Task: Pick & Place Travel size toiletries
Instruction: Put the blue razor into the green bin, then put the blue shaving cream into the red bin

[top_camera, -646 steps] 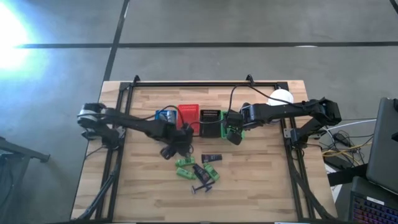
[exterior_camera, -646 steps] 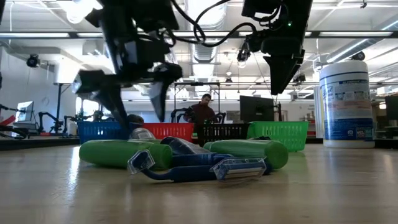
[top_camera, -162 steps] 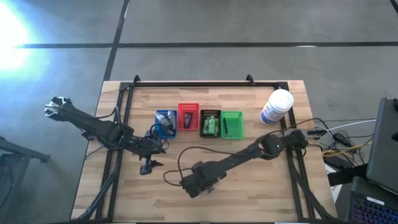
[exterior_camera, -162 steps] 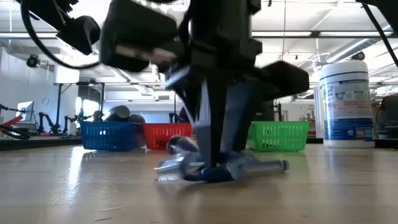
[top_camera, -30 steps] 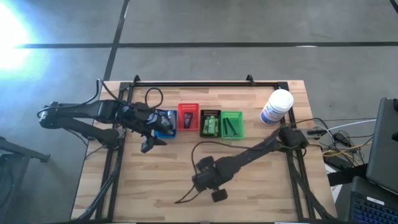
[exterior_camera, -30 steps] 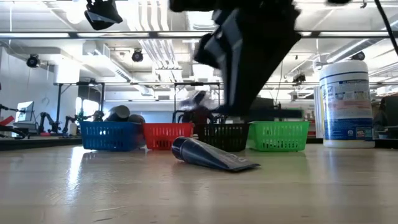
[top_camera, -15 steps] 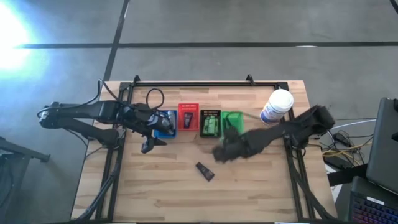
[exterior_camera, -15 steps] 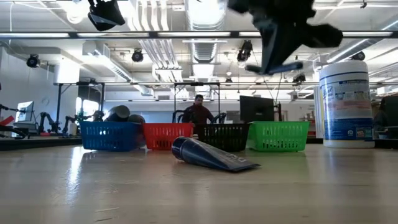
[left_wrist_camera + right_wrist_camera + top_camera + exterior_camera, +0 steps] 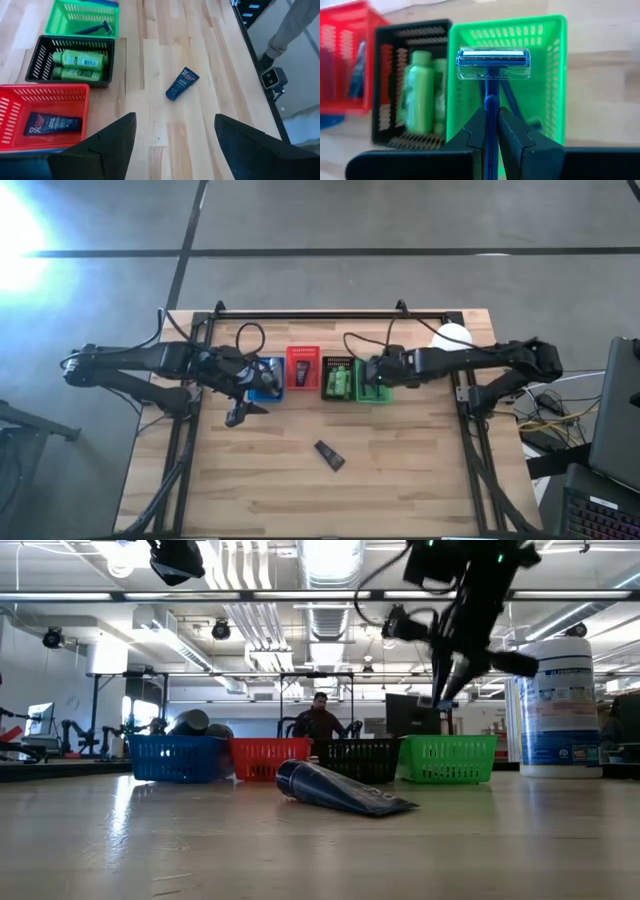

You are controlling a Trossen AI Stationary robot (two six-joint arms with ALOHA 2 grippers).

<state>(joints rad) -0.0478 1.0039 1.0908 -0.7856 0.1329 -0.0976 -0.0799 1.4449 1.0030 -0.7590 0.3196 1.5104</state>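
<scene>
My right gripper (image 9: 372,383) hangs over the green basket (image 9: 542,75) and is shut on a blue razor (image 9: 493,64) with a clear cap on its head. It also shows in the low view (image 9: 452,675), above the green basket (image 9: 447,760). Another razor (image 9: 95,29) lies in that basket. A dark blue tube (image 9: 329,455) lies flat on the table's middle and shows in the low view (image 9: 340,790). My left gripper (image 9: 240,414) is open and empty just near of the blue basket (image 9: 266,376). My right gripper pinches the razor's blue handle (image 9: 491,112) between its two fingers. The handle lies along the fingers, and the capped head (image 9: 493,64) sticks out past their tips. The fingers slant down from the table's right. The razor is lifted clear above the green basket.
Blue, red (image 9: 303,367), black (image 9: 338,378) and green baskets stand in a row at the table's far middle. Green bottles (image 9: 80,60) lie in the black one, a dark tube (image 9: 50,123) in the red one. A white container (image 9: 452,338) stands far right.
My right gripper has risen from the table's near middle and swung toward the far edge, to above the green basket, carrying the razor clear of the table. The dark tube has stayed where it lay.
</scene>
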